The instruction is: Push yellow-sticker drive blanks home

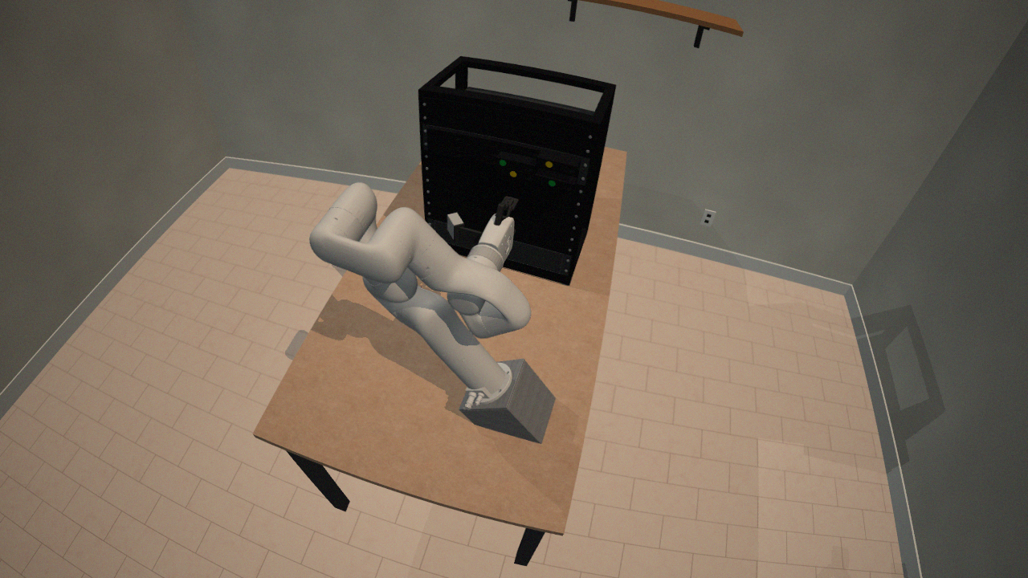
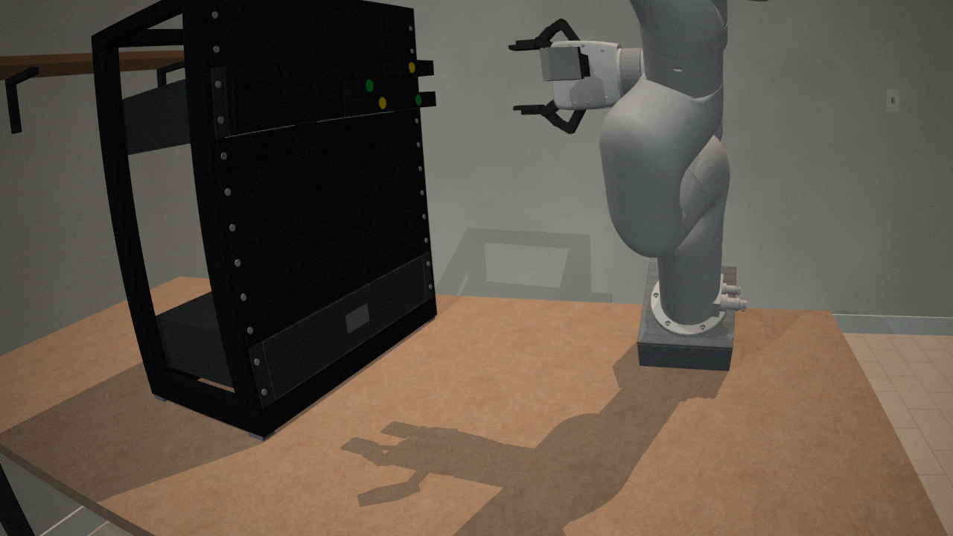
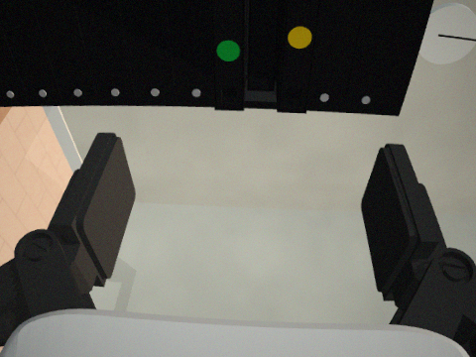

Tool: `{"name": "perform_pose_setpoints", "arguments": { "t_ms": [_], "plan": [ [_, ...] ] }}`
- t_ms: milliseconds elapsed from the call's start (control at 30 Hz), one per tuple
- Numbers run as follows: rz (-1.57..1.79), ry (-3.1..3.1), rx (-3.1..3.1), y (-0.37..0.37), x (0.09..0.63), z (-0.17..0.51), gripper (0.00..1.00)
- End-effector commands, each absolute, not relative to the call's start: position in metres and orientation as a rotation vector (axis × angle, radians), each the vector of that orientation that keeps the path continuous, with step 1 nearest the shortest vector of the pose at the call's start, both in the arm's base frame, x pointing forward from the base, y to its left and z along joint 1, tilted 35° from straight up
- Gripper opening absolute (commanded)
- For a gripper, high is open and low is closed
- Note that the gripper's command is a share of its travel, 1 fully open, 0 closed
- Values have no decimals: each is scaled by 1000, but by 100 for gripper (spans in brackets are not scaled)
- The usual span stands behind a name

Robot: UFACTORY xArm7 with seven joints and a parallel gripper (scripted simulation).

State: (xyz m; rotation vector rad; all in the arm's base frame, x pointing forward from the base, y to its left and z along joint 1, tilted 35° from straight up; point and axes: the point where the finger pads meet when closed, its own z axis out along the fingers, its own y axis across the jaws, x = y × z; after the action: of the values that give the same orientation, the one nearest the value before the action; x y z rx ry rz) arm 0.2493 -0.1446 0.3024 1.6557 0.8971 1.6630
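Note:
The black rack [image 1: 514, 172] stands at the far end of the table. Near its top, four blanks stand out of the chassis front. Two carry yellow stickers [image 1: 513, 172] [image 1: 548, 164] and two carry green stickers [image 1: 502, 162] [image 1: 552, 183]. In the side view one yellow sticker [image 2: 411, 67] sits above a green sticker [image 2: 418, 99] at the rack's far edge; another yellow one [image 2: 381, 102] and a green one [image 2: 368, 84] lie further in. My gripper [image 2: 516, 77] is open and empty, level with the blanks and clear of the rack front. The wrist view shows my fingers wide apart, with a green sticker [image 3: 228, 51] and a yellow sticker [image 3: 299, 38] ahead.
The arm's grey base block [image 2: 686, 333] sits on the wooden table [image 2: 499, 400] opposite the rack. A wooden wall shelf [image 1: 661, 14] hangs behind and above the rack. The rack's lower front carries a grey panel [image 2: 346, 323].

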Motion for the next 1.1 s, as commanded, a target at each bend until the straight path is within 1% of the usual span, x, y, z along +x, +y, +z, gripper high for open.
{"name": "perform_pose_setpoints", "arguments": {
  "t_ms": [0,467,1067],
  "plan": [
    [1662,898,1654,-145,249,303,100],
    [1662,899,1654,-140,258,306,100],
    [1662,899,1654,-101,317,332,100]
  ]
}}
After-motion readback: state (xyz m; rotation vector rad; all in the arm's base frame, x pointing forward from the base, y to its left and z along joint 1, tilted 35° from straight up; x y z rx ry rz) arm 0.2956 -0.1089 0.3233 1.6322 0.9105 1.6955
